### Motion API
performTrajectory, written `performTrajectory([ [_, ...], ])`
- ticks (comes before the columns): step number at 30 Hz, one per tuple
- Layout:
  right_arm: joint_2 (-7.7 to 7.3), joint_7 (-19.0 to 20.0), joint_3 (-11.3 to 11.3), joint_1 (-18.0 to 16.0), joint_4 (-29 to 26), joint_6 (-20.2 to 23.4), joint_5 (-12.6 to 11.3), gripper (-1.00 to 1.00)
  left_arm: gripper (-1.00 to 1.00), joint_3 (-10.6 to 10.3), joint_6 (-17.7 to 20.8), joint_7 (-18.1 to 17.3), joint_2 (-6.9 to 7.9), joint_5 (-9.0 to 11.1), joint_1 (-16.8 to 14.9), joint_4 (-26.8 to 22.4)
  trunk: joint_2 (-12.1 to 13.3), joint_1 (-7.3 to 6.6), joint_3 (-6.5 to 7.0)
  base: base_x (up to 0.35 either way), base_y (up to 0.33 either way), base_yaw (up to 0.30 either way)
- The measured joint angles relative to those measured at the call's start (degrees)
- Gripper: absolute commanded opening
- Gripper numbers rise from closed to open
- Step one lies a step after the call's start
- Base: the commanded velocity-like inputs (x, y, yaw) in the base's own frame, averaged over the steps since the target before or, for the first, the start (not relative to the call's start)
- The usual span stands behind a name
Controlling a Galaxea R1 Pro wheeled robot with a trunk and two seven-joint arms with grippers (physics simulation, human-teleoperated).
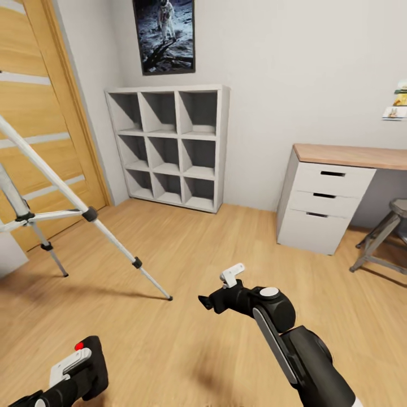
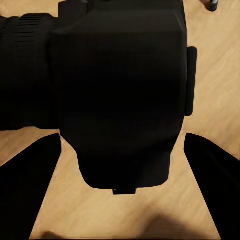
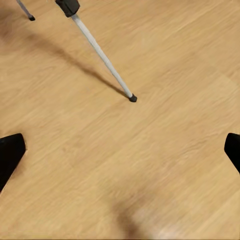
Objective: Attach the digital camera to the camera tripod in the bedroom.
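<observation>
The digital camera (image 1: 94,362), black with a small red button on top, sits in my left gripper (image 1: 76,367) low at the head view's bottom left. In the left wrist view the camera body (image 2: 120,95) and its lens barrel span the space between the two dark fingers (image 2: 25,185). The camera tripod (image 1: 73,200) stands at the left, with silver legs, black joints and its head out of view. My right gripper (image 1: 219,289) hovers open over the floor, right of the nearest tripod foot (image 3: 132,98); nothing is between its fingers.
A white cube shelf (image 1: 169,147) stands against the back wall under an astronaut poster (image 1: 165,35). A white drawer unit with a wooden top (image 1: 325,198) and a grey stool (image 1: 384,232) are at the right. A wooden door with pale stripes is in the left wall. Light plank floor (image 1: 186,249) lies between.
</observation>
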Motion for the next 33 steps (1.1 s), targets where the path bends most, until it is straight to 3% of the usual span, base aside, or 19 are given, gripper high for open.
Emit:
performTrajectory([
  [8, 0.26, -0.11, 0.09, 0.0, 0.0, 0.01, -0.01, 1.0, -1.0, -0.14, 0.22, -0.01, -0.12, 0.02, 0.0, -0.06, 0.09, -0.17, 1.32, -0.038, 0.013, 0.288],
  [21, 1.08, -0.16, 0.24, 0.0, 0.0, 0.17, -0.01, 1.0, -1.0, -0.04, 0.16, -0.51, -0.07, 0.04, 0.01, -0.03, 5.29, -3.02, 3.66, -0.004, 0.001, 0.272],
  [28, 1.22, -0.15, 0.67, 0.01, -0.01, 0.43, -0.02, 1.0, -1.0, 0.06, 0.2, -0.55, -0.06, 0.01, -0.01, -0.04, 8.1, -4.56, 4.92, 0.0, 0.0, 0.069],
  [33, 1.72, -0.09, 0.96, 0.01, -0.01, 3.22, 0.06, 1.0, -1.0, 0.11, 0.16, -0.54, -0.06, 0.05, -0.02, -0.03, 10.11, -5.66, 5.81, 0.0, 0.0, 0.023],
])
